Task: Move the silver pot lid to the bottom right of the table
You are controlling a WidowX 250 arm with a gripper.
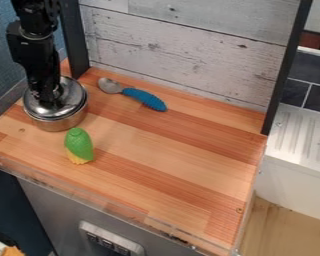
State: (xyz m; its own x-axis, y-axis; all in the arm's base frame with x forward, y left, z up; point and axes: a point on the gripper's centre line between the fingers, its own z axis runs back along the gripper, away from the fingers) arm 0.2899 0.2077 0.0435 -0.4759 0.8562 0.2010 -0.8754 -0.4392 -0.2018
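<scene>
your gripper hung nose-down over the middle of the silver lid, at the table's far left, most likely because the lid's handle sat there and a grip from above would lift it evenly. you couldn't tell whether it was wide, narrow or holding that handle; the arm's dark bulk hid the spot. the lid lay on the metal pot, domed side up and rim down, as a cover would to close it. being round, it had no long axis to line up, and its top pointed roughly at the ceiling; you couldn't judge any slight tilt. the spoon lay near the back panel, its blue handle aimed right and a little forward, while the green and yellow toy stood in front of the pot. your target was the table's bottom right corner, so your move called for raising the lid off the pot first, since a low diagonal carry could have clipped the toy.
</scene>
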